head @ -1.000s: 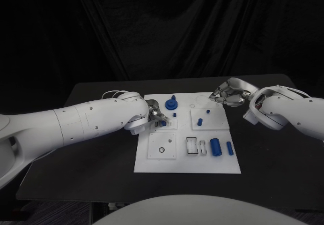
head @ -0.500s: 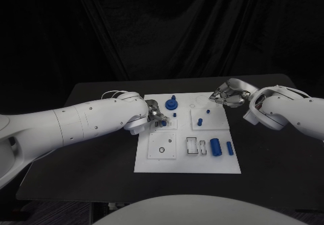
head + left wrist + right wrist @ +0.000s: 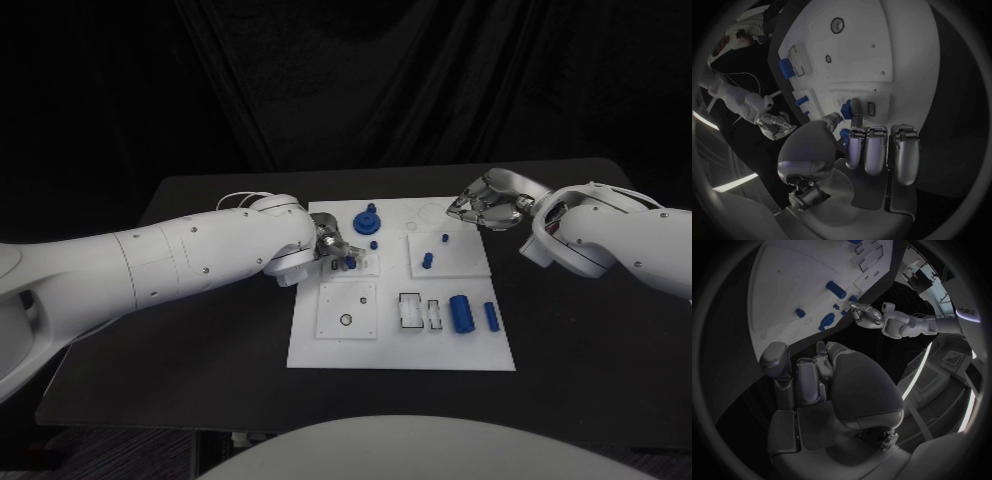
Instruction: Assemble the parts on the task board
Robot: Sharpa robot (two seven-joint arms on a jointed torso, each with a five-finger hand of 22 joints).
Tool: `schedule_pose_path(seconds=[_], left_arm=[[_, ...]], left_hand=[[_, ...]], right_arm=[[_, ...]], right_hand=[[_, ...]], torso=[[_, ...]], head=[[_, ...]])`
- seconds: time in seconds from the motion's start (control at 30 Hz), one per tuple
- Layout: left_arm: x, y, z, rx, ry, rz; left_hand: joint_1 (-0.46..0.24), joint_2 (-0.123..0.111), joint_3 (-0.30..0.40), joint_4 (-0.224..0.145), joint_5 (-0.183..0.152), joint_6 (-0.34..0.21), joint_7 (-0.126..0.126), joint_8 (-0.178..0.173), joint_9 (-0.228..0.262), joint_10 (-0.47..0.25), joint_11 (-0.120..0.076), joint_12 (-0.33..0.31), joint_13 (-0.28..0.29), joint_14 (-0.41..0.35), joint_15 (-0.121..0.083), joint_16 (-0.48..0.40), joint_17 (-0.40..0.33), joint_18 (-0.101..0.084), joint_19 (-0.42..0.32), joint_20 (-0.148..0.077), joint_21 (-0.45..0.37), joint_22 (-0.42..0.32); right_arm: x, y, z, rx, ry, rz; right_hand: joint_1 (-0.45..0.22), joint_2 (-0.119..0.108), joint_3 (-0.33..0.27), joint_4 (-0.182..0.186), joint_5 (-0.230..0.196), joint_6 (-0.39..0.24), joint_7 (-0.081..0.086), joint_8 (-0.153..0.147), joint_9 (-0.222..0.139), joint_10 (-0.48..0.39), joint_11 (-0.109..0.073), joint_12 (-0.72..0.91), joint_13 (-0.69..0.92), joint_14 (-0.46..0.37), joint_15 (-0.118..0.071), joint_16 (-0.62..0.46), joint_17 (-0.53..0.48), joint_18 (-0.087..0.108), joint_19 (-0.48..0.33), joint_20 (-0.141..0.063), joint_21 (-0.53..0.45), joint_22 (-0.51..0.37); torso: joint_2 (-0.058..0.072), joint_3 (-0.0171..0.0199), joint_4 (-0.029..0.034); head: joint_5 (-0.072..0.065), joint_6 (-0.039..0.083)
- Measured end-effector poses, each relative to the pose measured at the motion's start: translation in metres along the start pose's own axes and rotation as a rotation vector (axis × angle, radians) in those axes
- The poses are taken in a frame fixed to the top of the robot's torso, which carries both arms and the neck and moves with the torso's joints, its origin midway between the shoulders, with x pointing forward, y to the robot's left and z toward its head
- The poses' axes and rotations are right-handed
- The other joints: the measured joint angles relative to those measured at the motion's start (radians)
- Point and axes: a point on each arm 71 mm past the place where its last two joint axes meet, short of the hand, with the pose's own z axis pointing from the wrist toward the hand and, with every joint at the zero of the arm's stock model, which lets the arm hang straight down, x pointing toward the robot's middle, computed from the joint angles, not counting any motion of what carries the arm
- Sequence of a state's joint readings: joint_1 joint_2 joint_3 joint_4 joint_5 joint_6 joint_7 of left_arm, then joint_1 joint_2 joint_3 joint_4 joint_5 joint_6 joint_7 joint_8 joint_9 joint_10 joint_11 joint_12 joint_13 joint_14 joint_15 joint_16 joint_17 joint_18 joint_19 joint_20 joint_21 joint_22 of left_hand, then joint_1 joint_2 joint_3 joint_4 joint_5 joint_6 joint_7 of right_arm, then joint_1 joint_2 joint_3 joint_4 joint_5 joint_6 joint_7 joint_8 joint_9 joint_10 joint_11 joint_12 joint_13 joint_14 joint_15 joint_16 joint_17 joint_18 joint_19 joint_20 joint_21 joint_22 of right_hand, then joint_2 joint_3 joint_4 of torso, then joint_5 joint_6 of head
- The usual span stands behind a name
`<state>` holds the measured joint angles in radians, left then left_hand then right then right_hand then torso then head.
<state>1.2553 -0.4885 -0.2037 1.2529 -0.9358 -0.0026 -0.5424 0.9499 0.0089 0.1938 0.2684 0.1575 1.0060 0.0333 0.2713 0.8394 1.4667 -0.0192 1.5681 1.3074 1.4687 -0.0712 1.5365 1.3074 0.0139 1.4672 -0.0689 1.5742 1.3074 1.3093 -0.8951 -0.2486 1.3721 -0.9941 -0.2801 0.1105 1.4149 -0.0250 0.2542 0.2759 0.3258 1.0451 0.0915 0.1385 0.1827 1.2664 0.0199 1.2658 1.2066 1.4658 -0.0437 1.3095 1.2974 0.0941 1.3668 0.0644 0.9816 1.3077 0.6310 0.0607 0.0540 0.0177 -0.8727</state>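
My left hand (image 3: 329, 250) pinches a small blue part (image 3: 845, 108) over the task board (image 3: 401, 350), left of centre; a loose pinch could tip it. My right hand (image 3: 488, 200), fingers curled on nothing, hovers beyond the far right corner.

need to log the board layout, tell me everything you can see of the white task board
The task board is a flat white rectangular plate lying on the black table, its long side running away from the robot. It looks like matte plastic and carries raised square sub-plates, a small ringed hole and black-outlined rectangular slots. Blue parts sit on it: a large cylinder near its right side and a round knobbed piece at the far end. The left hand pinches a small blue part at the left edge; the right hand is at the far right corner.
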Motion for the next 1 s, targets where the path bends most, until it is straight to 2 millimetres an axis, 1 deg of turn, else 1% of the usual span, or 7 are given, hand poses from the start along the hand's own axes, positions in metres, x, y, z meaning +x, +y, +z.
schedule_pose_path(seconds=[0.1, 0.2, 0.27, 0.4, 0.57, 0.63, 1.0], left_arm=[[0.000, 0.001, 0.000, -0.002, 0.001, 0.001], [-0.001, 0.002, 0.001, -0.006, 0.002, 0.002], [-0.001, 0.004, 0.001, -0.010, 0.003, 0.002], [-0.001, 0.006, 0.001, -0.014, 0.002, 0.000], [0.000, 0.008, 0.001, -0.016, -0.003, -0.005], [0.000, 0.009, 0.000, -0.016, -0.005, -0.007], [-0.001, 0.016, -0.002, -0.016, -0.020, -0.021]], left_hand=[[0.015, 0.015, -0.026, 0.006, 0.000, -0.015, 0.008, 0.060, 0.080, -0.003, -0.004, 0.000, 0.000, 0.000, 0.000, 0.000, 0.000, 0.000, 0.000, 0.000, 0.000, 0.000], [0.029, 0.029, -0.057, 0.012, 0.000, -0.044, -0.002, 0.137, 0.186, -0.002, -0.014, 0.000, 0.000, -0.002, -0.009, 0.000, 0.000, 0.000, 0.000, -0.001, 0.000, 0.000], [0.038, 0.038, -0.076, 0.015, 0.000, -0.056, -0.011, 0.200, 0.268, 0.001, -0.021, 0.000, 0.000, -0.001, -0.016, 0.000, 0.000, 0.000, -0.001, -0.010, 0.000, 0.000], [0.043, 0.043, -0.102, 0.018, 0.005, -0.072, -0.021, 0.281, 0.374, 0.001, -0.031, 0.000, 0.000, -0.002, -0.021, 0.000, 0.000, 0.000, -0.002, -0.017, 0.000, 0.000], [0.039, 0.047, -0.111, 0.020, 0.005, -0.074, -0.022, 0.313, 0.412, -0.002, -0.034, 0.000, 0.000, -0.002, -0.027, 0.000, 0.000, 0.000, -0.002, -0.017, 0.000, 0.000], [0.038, 0.049, -0.112, 0.021, 0.005, -0.079, -0.028, 0.313, 0.416, -0.002, -0.034, 0.000, 0.000, -0.002, -0.027, 0.000, 0.000, 0.000, -0.002, -0.017, 0.000, 0.000], [0.039, 0.063, -0.122, 0.017, 0.020, -0.101, -0.024, 0.301, 0.422, -0.002, -0.034, 0.000, 0.000, -0.002, -0.027, 0.005, 0.000, 0.000, -0.002, -0.024, 0.000, 0.000]], right_arm=[[0.000, 0.000, 0.000, 0.002, 0.002, 0.000], [0.000, 0.000, 0.000, 0.004, 0.005, 0.000], [0.000, -0.001, 0.000, 0.005, 0.007, 0.000], [0.000, -0.001, 0.000, 0.007, 0.009, 0.001], [0.001, -0.001, 0.000, 0.009, 0.012, 0.001], [0.001, -0.001, 0.000, 0.009, 0.013, 0.001], [0.001, -0.001, 0.000, 0.012, 0.017, 0.002]], right_hand=[[0.000, 0.000, 0.000, 0.000, 0.003, 0.000, 0.000, 0.000, 0.000, 0.000, 0.000, 0.000, -0.001, 0.000, 0.000, 0.000, -0.001, 0.000, 0.000, 0.000, 0.000, 0.000], [0.003, -0.003, 0.000, 0.000, 0.003, 0.000, 0.000, 0.000, 0.000, -0.002, -0.002, -0.004, -0.003, 0.000, 0.000, -0.005, -0.003, 0.000, 0.000, 0.000, -0.004, 0.000], [0.004, -0.004, 0.003, -0.003, 0.003, 0.000, 0.000, 0.000, 0.001, -0.004, -0.004, -0.004, -0.004, 0.000, 0.000, -0.005, -0.004, 0.000, 0.000, 0.000, -0.006, 0.000], [0.004, -0.004, 0.003, -0.003, 0.003, 0.000, 0.000, 0.000, 0.001, -0.004, -0.004, -0.004, -0.004, 0.000, 0.000, -0.005, -0.004, 0.000, 0.000, 0.000, -0.006, 0.000], [0.004, -0.004, 0.004, -0.001, 0.007, 0.000, 0.000, 0.000, 0.001, -0.004, -0.004, -0.004, -0.004, 0.000, 0.000, -0.005, -0.005, 0.001, -0.002, -0.002, -0.008, 0.000], [0.004, -0.004, 0.005, 0.000, 0.011, 0.000, 0.000, 0.000, 0.001, -0.004, -0.004, -0.004, -0.005, 0.000, 0.000, -0.005, -0.006, 0.016, -0.004, -0.004, -0.012, 0.000], [0.004, -0.004, 0.005, 0.000, 0.011, 0.000, 0.000, 0.000, 0.001, -0.004, -0.003, -0.004, -0.006, 0.000, 0.000, -0.006, -0.007, 0.016, -0.004, -0.004, -0.013, 0.000]], torso=[[0.000, 0.0000, 0.0000], [0.000, 0.0000, 0.0000], [0.000, -0.0001, 0.0000], [0.000, -0.0002, 0.0000], [0.000, -0.0003, 0.0001], [0.000, -0.0002, 0.0000], [0.000, -0.0003, 0.0000]], head=[[0.000, 0.000], [0.000, 0.000], [0.001, 0.000], [0.001, 0.000], [0.002, 0.000], [0.003, 0.000], [0.000, 0.000]])
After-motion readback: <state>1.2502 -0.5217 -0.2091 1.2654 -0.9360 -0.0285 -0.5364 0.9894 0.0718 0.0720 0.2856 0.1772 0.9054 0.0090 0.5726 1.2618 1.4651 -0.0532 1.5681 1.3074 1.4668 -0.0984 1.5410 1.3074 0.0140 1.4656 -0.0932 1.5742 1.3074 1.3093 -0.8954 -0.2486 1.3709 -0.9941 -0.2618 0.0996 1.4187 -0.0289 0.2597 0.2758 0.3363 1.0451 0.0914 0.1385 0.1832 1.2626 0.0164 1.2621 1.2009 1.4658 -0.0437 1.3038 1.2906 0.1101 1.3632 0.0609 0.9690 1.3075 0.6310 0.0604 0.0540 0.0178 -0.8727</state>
